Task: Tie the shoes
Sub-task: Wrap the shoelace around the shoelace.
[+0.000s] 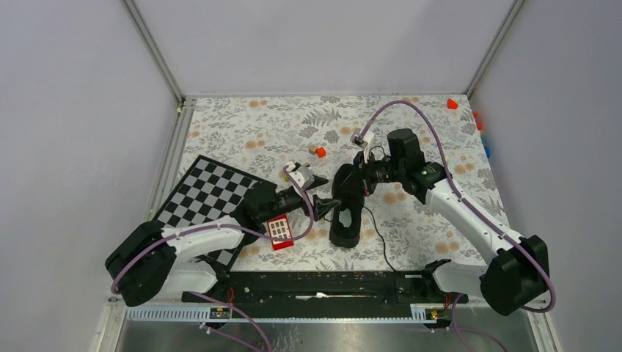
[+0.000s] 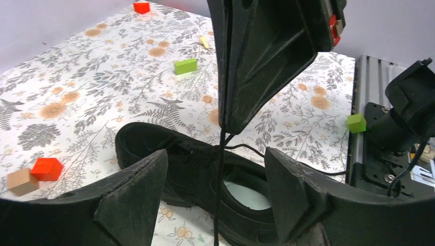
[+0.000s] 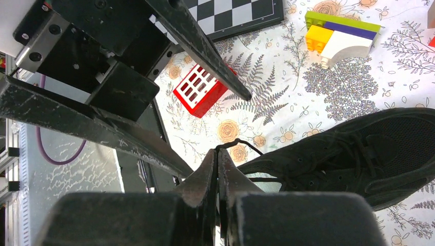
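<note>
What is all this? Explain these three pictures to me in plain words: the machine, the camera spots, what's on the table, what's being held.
Two robot arms are bolted at the near edge of a flower-patterned table. The wide picture looks down from above and behind them; the other two come from a camera on each wrist, so each shows its own fingers up close. On the table lie a black shoe, a chessboard, a red-and-white block and small coloured blocks. The right hand is shut, pinching a thin black lace and holding it up above the shoe. The left hand stands wide open beside it, holding nothing.
</note>
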`<state>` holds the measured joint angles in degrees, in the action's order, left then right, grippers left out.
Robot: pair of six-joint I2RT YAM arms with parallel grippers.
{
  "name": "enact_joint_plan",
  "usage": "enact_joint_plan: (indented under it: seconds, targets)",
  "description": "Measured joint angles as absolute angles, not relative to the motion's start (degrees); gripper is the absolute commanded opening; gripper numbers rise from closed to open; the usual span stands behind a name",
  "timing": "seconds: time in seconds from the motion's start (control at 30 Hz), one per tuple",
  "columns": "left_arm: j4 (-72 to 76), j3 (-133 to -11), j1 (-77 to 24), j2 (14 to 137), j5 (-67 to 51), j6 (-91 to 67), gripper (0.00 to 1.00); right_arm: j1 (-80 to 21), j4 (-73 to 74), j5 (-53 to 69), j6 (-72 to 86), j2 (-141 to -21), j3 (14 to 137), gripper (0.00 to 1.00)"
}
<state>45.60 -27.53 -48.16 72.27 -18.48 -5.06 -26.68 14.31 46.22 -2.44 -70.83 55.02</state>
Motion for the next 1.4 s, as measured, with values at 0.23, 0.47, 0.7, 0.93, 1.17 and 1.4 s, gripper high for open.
enact_joint_plan:
  seconds: [0.23,0.47,0.7,0.93,1.17,1.4]
  targets:
    - [39.48,-27.77,-48.16,72.95,-16.58,-2.22,0.61,-26.68,14.28,46.24,-2.39,-70.83,55.02,0.00]
    - [36.97,-28.03,-48.16,75.83,-16.16,-1.63,0.44,-26.68,14.28,46.24,-2.20,-70.83,55.02,0.00]
    - [37.43,-28.67,-48.16,75.83,-16.71,-2.63,0.48,-26.68,14.31,46.24,-2.20,-70.83,55.02,0.00]
    - [37.89,-30.13,-48.16,75.94,-18.02,-4.03,0.14,-26.68,14.31,46.22,-2.20,-70.83,55.02,0.00]
    - [38.79,-33.52,-48.25,79.13,-21.02,-5.30,0.00,-26.68,14.33,46.22,-2.20,-70.83,55.02,0.00]
    - [41.41,-35.86,-49.34,83.37,-23.33,-6.55,0.00,-26.68,14.37,45.89,-1.43,-70.83,55.02,0.00]
